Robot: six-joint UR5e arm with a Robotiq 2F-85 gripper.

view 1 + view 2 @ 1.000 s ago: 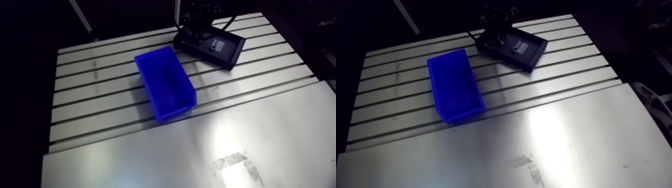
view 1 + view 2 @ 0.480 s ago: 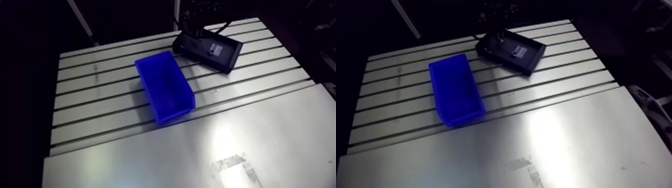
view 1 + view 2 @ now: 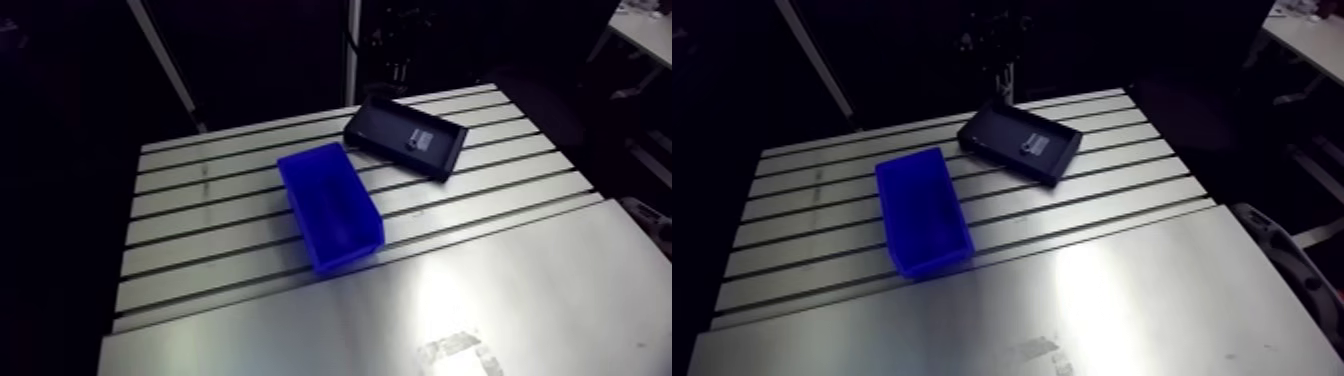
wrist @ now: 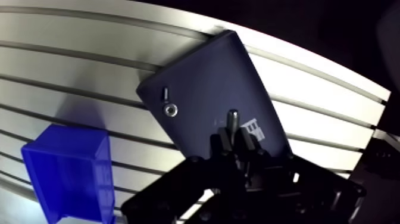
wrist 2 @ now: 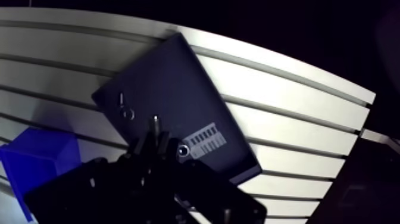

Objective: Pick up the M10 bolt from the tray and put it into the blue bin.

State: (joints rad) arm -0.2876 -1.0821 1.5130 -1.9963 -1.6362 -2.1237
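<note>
Centrally, in the wrist view, my gripper (image 4: 234,134) has its two fingers drawn almost together, clamped on the M10 bolt (image 4: 233,117). The bolt's grey shank stands out ahead of the fingertips, with its rounded end seen over the floor of the black tray (image 4: 202,83). The tray lies askew across the slots of the aluminium table (image 3: 520,280). It carries a white label (image 5: 205,142) close beside my fingers. Farther ahead of my fingers, in the tray, lie a small screw (image 4: 165,93) and a ring-shaped part (image 4: 171,109), nut or washer I cannot tell. The two lie just beside one another. In the arm view my gripper hangs small and dark over the tray's far corner, raised off the tray. The blue bin (image 3: 330,205) rests on the table just beside the tray's near corner, open side up, well apart from the bolt I hold.
</note>
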